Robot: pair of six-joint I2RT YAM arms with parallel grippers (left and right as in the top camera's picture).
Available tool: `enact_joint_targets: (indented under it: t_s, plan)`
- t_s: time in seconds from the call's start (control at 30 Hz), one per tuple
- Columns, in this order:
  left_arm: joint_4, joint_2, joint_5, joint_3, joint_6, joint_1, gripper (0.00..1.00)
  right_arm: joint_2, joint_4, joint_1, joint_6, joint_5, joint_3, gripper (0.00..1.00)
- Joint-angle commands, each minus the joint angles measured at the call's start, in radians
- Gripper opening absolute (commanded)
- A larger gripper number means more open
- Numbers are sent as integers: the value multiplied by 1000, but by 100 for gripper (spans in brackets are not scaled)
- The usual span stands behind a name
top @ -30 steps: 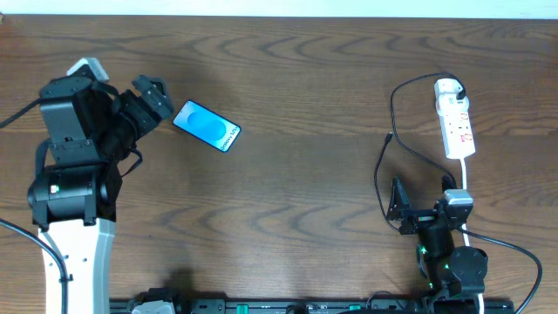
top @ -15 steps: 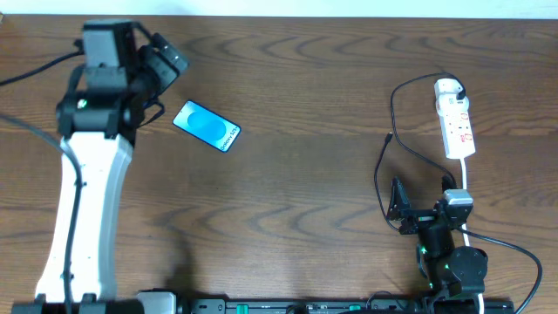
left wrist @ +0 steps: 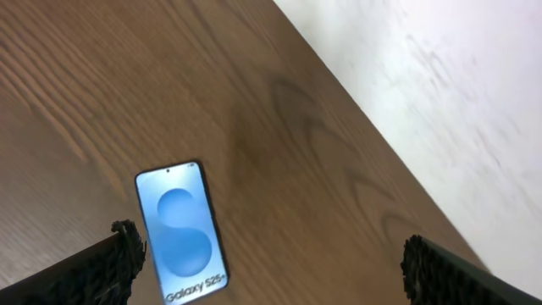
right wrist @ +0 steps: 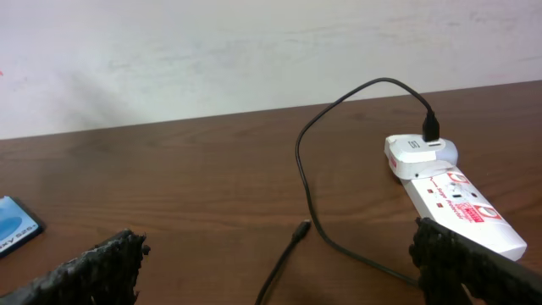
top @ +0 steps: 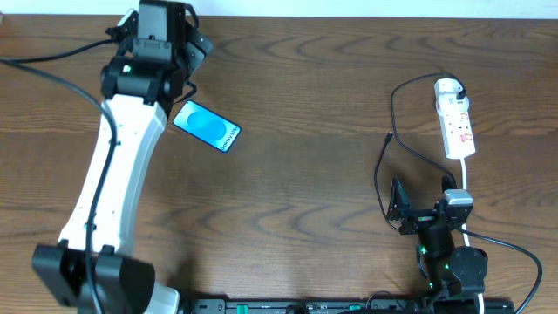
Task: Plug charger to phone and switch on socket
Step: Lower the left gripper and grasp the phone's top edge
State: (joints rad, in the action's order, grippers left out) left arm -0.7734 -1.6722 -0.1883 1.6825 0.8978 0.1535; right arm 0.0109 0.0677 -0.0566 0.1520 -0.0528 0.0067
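The phone (top: pixel 206 126) lies flat at the far left, blue screen up; it also shows in the left wrist view (left wrist: pixel 180 230) and at the right wrist view's left edge (right wrist: pixel 15 224). My left gripper (top: pixel 193 45) is open and empty (left wrist: pixel 271 275), held above the table just beyond the phone. The socket (top: pixel 456 122) lies at the far right (right wrist: pixel 453 199). The black charger cable (top: pixel 394 105) loops from its adapter, and its plug tip (right wrist: pixel 301 229) lies free on the table. My right gripper (top: pixel 399 208) is open and empty (right wrist: pixel 279 271), near of the tip.
The table's far edge (left wrist: pixel 356 110) runs close behind the left gripper, with a white surface beyond. The socket's white cord (top: pixel 466 174) runs down towards the right arm's base. A black rail (top: pixel 305 305) lines the front edge.
My left arm has swung from the left side out towards the far edge, so its gripper now hangs beyond the phone. The phone, cable, socket and right arm have not moved.
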Motion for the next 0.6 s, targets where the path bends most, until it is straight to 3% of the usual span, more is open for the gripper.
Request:
enact_joint_targets:
  t_s: [0.0, 0.57]
  plan:
    - [-3, -71, -49, 37, 83, 1, 99, -4, 4, -2, 8, -5, -2, 99]
    - [10, -202, -43, 38, 136, 11, 99, -4, 4, -2, 8, -5, -2, 99]
